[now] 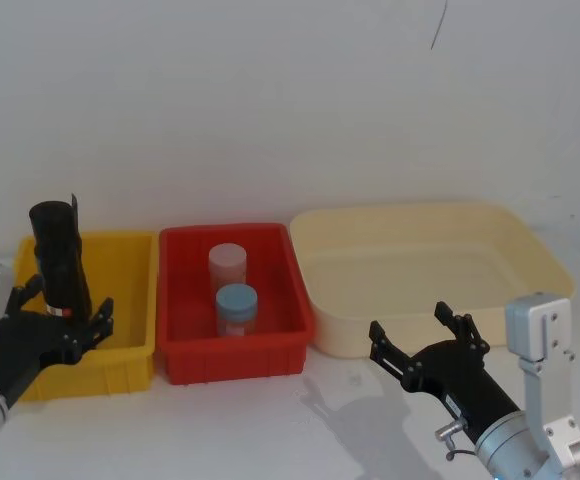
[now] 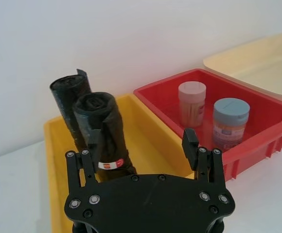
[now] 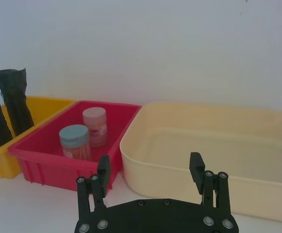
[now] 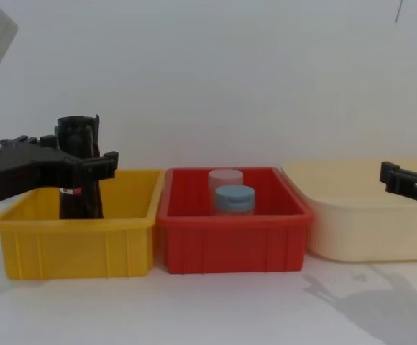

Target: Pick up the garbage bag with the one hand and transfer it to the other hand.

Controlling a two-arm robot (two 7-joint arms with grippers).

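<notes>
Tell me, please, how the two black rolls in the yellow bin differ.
The garbage bag wears a red-and-white label band; the other roll shows none. The garbage bag's top is tightly coiled; the other roll's has a loose flap. The garbage bag stands between the open fingers of the left end effector; the other roll stands behind it. Both are black film, standing in the yellow bin.

Yellow bin (image 1: 105, 368); red bin (image 1: 235, 360); cream tub (image 1: 410, 272)

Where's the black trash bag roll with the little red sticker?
In the head view, the garbage bag stands in the yellow bin on the robot's left, beside another black roll, between the fingers of the open left gripper.
</notes>
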